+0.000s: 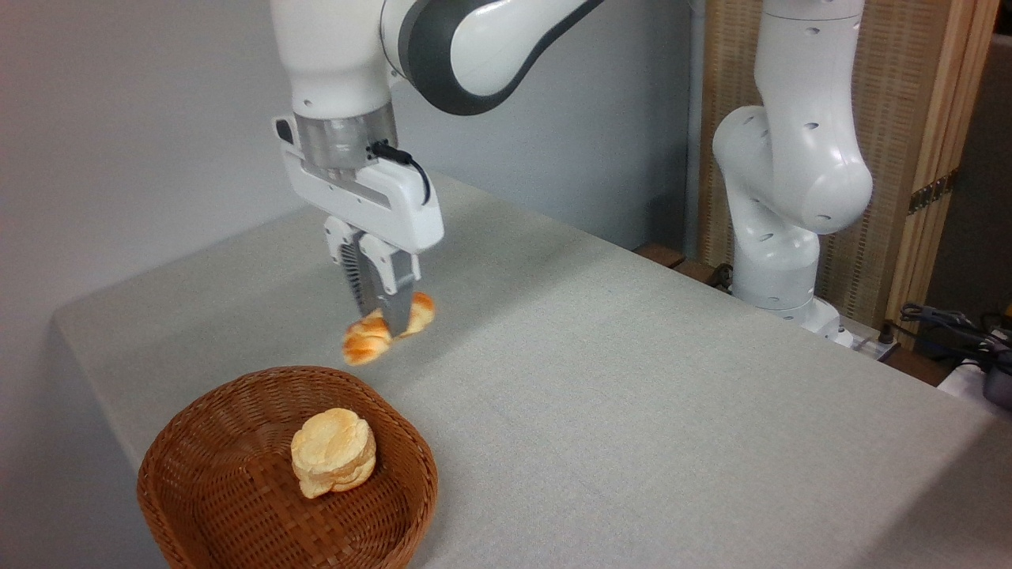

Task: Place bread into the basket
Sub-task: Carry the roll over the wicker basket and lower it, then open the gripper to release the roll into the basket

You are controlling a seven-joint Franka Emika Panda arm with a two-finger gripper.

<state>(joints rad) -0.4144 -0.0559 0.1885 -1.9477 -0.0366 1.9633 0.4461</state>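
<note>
Camera view gives you one fixed look across the table (632, 411), and several things are cut off or hard to read. You lose the upper part of the arm (443, 47) past the top edge. The basket (198, 442) runs off the bottom edge, so its near rim is out of your sight. The bread (365, 341) is slightly blurred, and the fingers (393, 304) cover its middle, so you only see the two ends sticking out, one lower left and one upper right of them. You cannot make out the plaited pattern clearly. At the far right, a tangle of cables (949, 324) is cropped by the frame edge.

Look at the gripper (379, 312): it points straight down, with its fingers pressed against the bread from both sides, holding it. The loaf hangs tilted between them, glossy orange, lifted clear of the table, with a faint shadow on the cloth behind it. The basket sits below and to the lower left of the fingers, near but not directly under them; the bread's lower end is just above and beyond the basket's far rim. Inside the basket, well below the fingers, a round pale bun (334, 452) rests on the woven floor.

You will find no readable writing, brand or label on anything shown.
</note>
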